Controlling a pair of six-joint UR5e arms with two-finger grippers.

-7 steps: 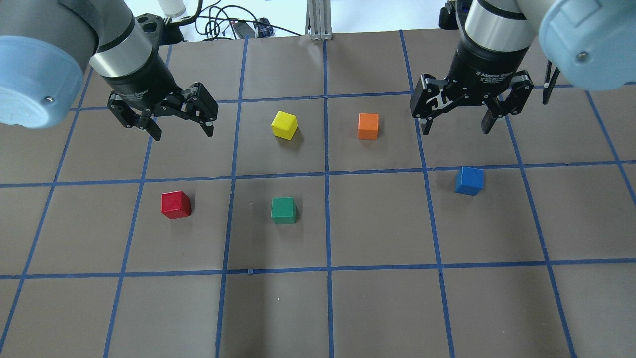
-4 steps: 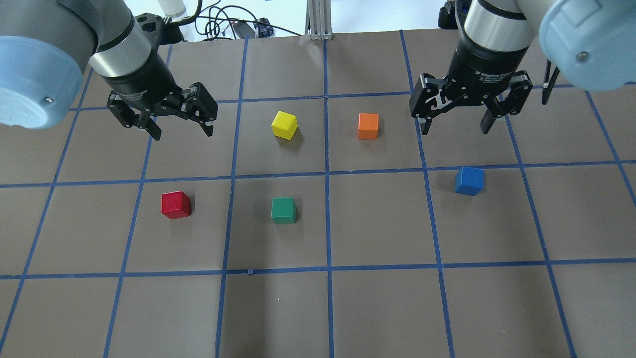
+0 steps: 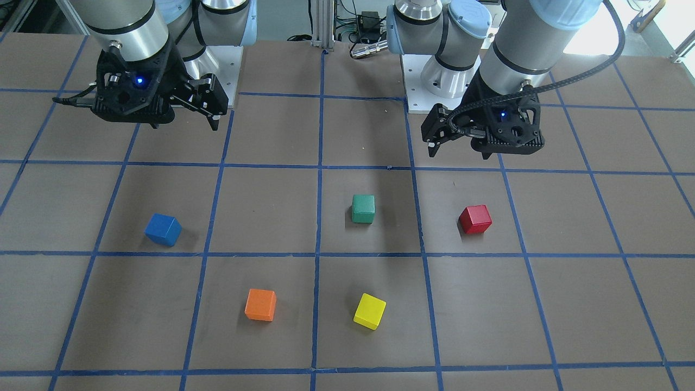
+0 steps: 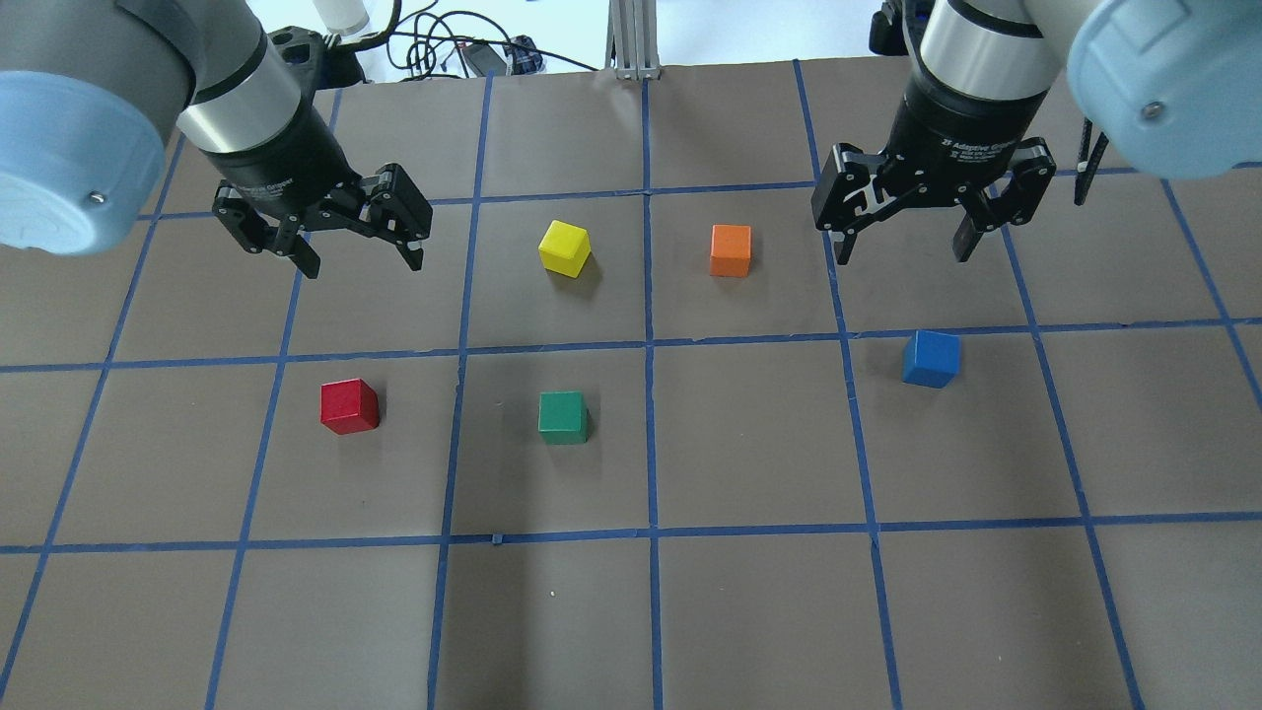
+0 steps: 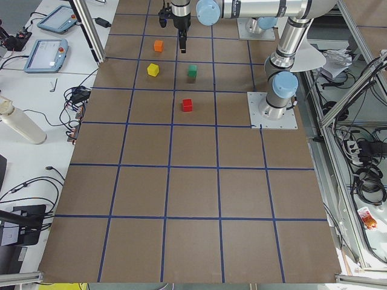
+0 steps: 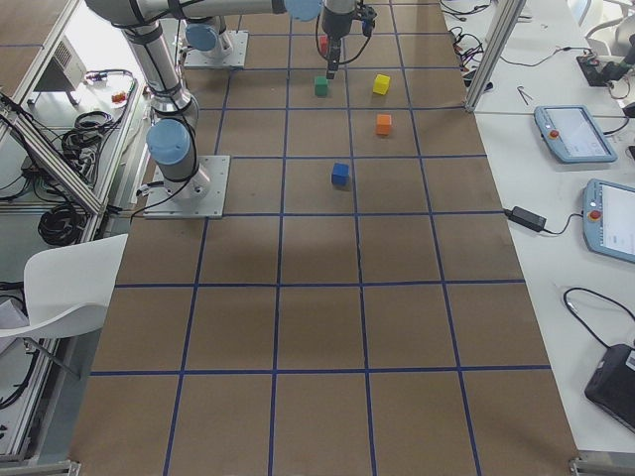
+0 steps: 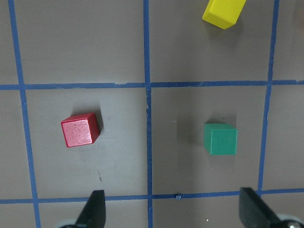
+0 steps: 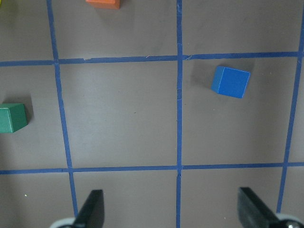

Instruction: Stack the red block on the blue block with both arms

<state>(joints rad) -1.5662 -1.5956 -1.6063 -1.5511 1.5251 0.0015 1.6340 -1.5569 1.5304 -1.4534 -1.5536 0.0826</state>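
The red block (image 4: pixel 349 406) sits on the brown mat on the left side, and also shows in the left wrist view (image 7: pixel 80 129). The blue block (image 4: pixel 931 358) sits on the right side, slightly rotated, and also shows in the right wrist view (image 8: pixel 231 81). My left gripper (image 4: pixel 364 262) is open and empty, hovering above the mat beyond the red block. My right gripper (image 4: pixel 903 256) is open and empty, hovering beyond the blue block. In the front-facing view the red block (image 3: pixel 475 219) is on the right and the blue block (image 3: pixel 163 229) on the left.
A green block (image 4: pixel 563 417) sits between the red and blue blocks. A yellow block (image 4: pixel 564 248) and an orange block (image 4: pixel 731 250) lie farther out, between the two grippers. Blue tape lines grid the mat. Cables (image 4: pixel 444 49) and a metal post (image 4: pixel 631 39) stand at the far edge.
The right gripper has not moved. The left gripper and all the blocks have stayed in place.
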